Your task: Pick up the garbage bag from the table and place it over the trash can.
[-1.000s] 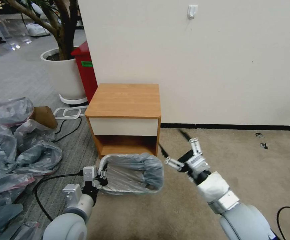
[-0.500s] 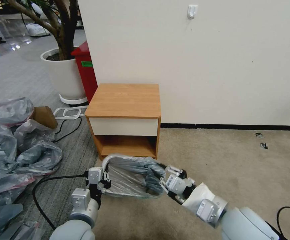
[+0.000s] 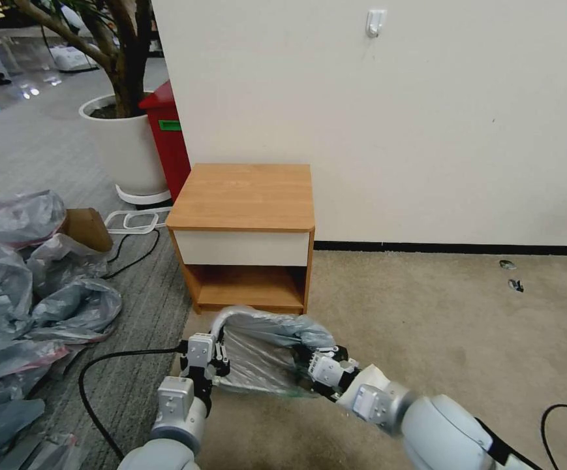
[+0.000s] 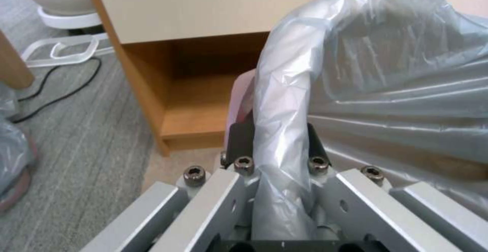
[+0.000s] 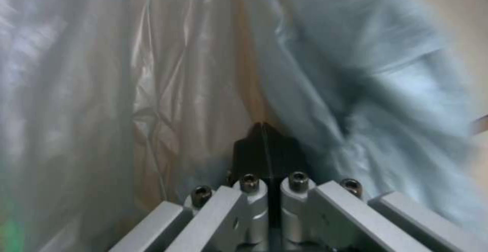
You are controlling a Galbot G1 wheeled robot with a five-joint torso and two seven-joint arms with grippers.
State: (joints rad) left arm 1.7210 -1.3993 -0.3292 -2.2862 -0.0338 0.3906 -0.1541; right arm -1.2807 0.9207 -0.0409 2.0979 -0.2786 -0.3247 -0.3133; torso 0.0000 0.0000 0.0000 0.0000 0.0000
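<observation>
The grey translucent garbage bag [image 3: 273, 328] is stretched over the mouth of the trash can [image 3: 257, 373], which stands on the carpet in front of the table [image 3: 244, 196]. The carpet's beige shows through the film. My left gripper [image 3: 210, 358] is shut on the bag-covered left rim; in the left wrist view its fingers [image 4: 243, 139] clamp a fold of the bag [image 4: 386, 53]. My right gripper [image 3: 308, 367] is at the right rim, pointing into the bag. Its pads [image 5: 251, 149] are pressed together, with the bag's film [image 5: 356, 53] all around the tips.
A heap of larger grey plastic bags [image 3: 29, 294] lies on the floor to the left, with a black cable [image 3: 100, 372] near my left arm. Behind the table stand a red bin [image 3: 166, 137] and a white plant pot [image 3: 123, 147]. Open carpet lies to the right.
My right gripper was open in the air right of the can; it has swung left and down to the bag's right rim and shut. The left gripper and can have shifted slightly right.
</observation>
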